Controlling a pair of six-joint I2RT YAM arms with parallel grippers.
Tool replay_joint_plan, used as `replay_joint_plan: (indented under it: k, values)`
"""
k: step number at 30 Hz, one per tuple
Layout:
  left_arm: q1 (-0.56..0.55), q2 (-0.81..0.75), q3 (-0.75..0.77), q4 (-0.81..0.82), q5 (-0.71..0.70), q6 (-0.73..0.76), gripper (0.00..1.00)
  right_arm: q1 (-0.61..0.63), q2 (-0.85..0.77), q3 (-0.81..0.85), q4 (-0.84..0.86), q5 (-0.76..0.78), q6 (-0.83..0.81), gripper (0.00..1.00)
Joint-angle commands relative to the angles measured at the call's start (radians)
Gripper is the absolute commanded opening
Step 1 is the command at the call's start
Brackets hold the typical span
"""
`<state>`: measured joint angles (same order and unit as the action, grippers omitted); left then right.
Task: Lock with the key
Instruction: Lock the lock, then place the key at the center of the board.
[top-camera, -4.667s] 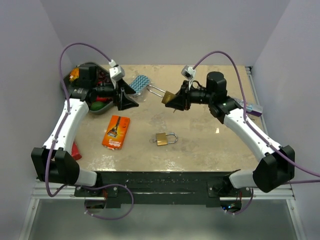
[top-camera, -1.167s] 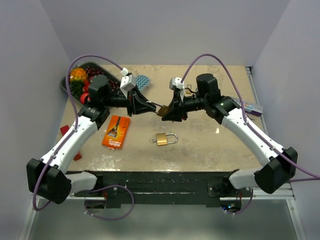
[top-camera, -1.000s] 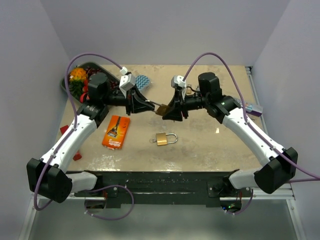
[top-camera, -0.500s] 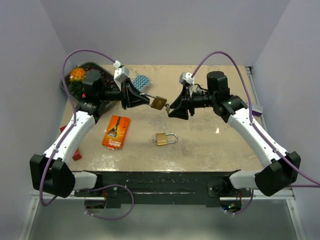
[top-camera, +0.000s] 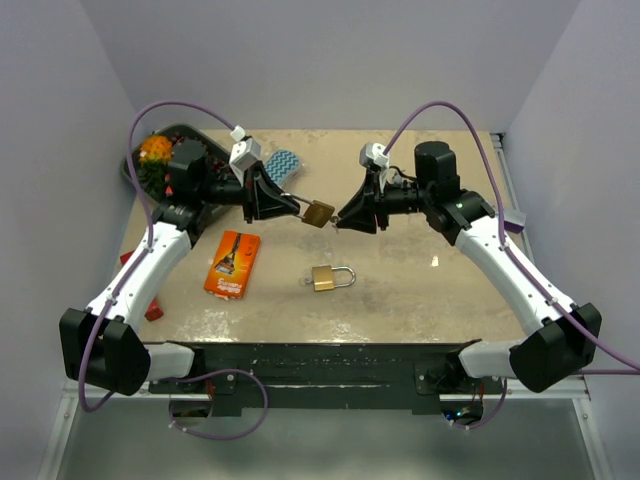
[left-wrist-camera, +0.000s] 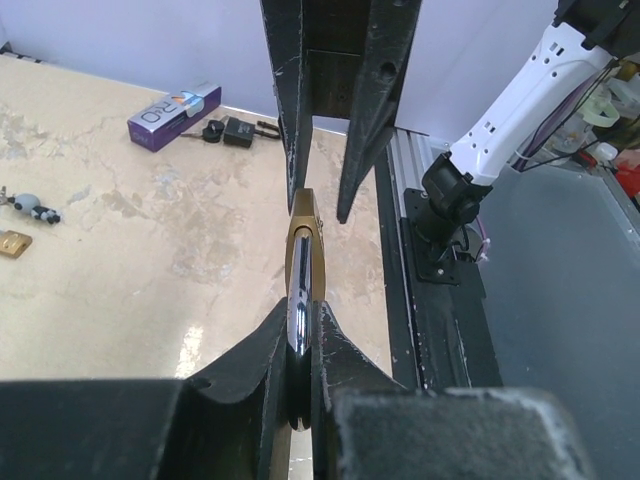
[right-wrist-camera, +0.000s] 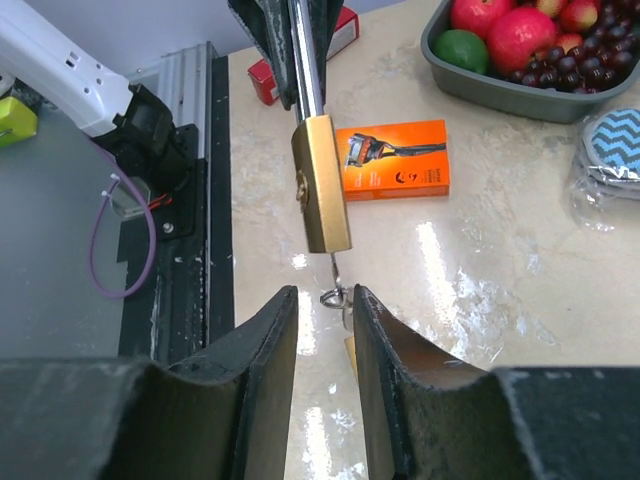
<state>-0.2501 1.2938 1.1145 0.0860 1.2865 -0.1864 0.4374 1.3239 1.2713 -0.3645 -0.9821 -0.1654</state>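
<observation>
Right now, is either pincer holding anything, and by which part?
The left pincer clamps the brass padlock by its steel shackle. The right pincer is open and holds nothing.

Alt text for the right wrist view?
A brass padlock hangs by its shackle from the left gripper, a small key dangling below its body. The open right gripper flanks the key; an orange box and fruit tray sit on the table behind.

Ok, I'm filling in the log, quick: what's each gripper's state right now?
Left gripper: closed on the shackle of the padlock.
Right gripper: jaws open, holding nothing.
</observation>
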Motion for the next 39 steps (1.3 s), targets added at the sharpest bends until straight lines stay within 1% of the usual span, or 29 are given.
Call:
replay_joint_plan:
  k: [1, 5, 6, 7, 9, 14, 16, 17, 18, 19, 24, 28, 30, 32, 33, 35, 37, 39]
  values:
    - [-0.023, -0.030, 0.028, 0.057, 0.027, 0.022, 0.00, 0.007, 0.004, 0.031, 0.052, -0.010, 0.000, 0.31]
    - [-0.035, -0.030, 0.025, 0.067, 0.020, 0.013, 0.00, 0.014, 0.006, 0.028, 0.047, -0.009, -0.008, 0.26]
    - [-0.035, -0.031, 0.024, 0.075, 0.020, 0.007, 0.00, 0.012, 0.006, 0.026, 0.047, -0.007, -0.009, 0.21]
    - [-0.035, -0.030, 0.024, 0.078, 0.017, 0.004, 0.00, 0.017, 0.006, 0.026, 0.045, -0.006, -0.011, 0.18]
    - [-0.035, -0.030, 0.019, 0.099, 0.014, -0.018, 0.00, 0.015, 0.006, 0.030, 0.026, -0.007, -0.028, 0.16]
    - [-0.035, -0.025, 0.015, 0.129, 0.010, -0.041, 0.00, 0.017, 0.008, 0.036, -0.036, -0.001, -0.069, 0.17]
    - [-0.035, -0.024, 0.015, 0.136, 0.008, -0.044, 0.00, 0.017, 0.008, 0.042, -0.051, 0.002, -0.078, 0.19]
    - [-0.035, -0.021, 0.013, 0.139, 0.007, -0.044, 0.00, 0.015, 0.011, 0.043, -0.068, 0.000, -0.091, 0.18]
    - [-0.035, -0.021, 0.013, 0.141, 0.007, -0.045, 0.00, 0.015, 0.014, 0.051, -0.079, -0.003, -0.098, 0.08]
    - [-0.035, -0.021, 0.015, 0.143, 0.007, -0.047, 0.00, 0.017, 0.017, 0.053, -0.085, -0.004, -0.106, 0.01]
    - [-0.031, -0.013, 0.013, 0.141, 0.001, -0.053, 0.00, 0.015, 0.006, 0.053, -0.097, -0.001, -0.115, 0.00]
    - [-0.002, -0.004, 0.013, 0.173, -0.026, -0.080, 0.00, -0.008, -0.006, 0.042, -0.140, 0.011, -0.120, 0.00]
    - [0.015, 0.004, 0.015, 0.224, -0.021, -0.119, 0.00, -0.034, -0.014, 0.028, -0.149, -0.001, -0.111, 0.00]
    - [0.046, 0.018, 0.025, 0.269, -0.023, -0.145, 0.00, -0.049, -0.025, 0.023, -0.184, 0.006, -0.141, 0.00]
    - [0.057, 0.024, 0.027, 0.296, -0.018, -0.189, 0.00, -0.057, -0.028, 0.017, -0.191, 0.008, -0.147, 0.00]
    - [0.080, 0.036, 0.031, 0.354, -0.012, -0.225, 0.00, -0.083, -0.032, 0.007, -0.198, 0.003, -0.149, 0.00]
    - [0.086, 0.041, 0.039, 0.348, -0.010, -0.216, 0.00, -0.106, -0.032, -0.013, -0.199, 0.002, -0.151, 0.00]
    - [0.087, 0.041, 0.044, 0.290, -0.016, -0.167, 0.00, -0.166, -0.020, -0.044, -0.176, 0.017, -0.120, 0.00]
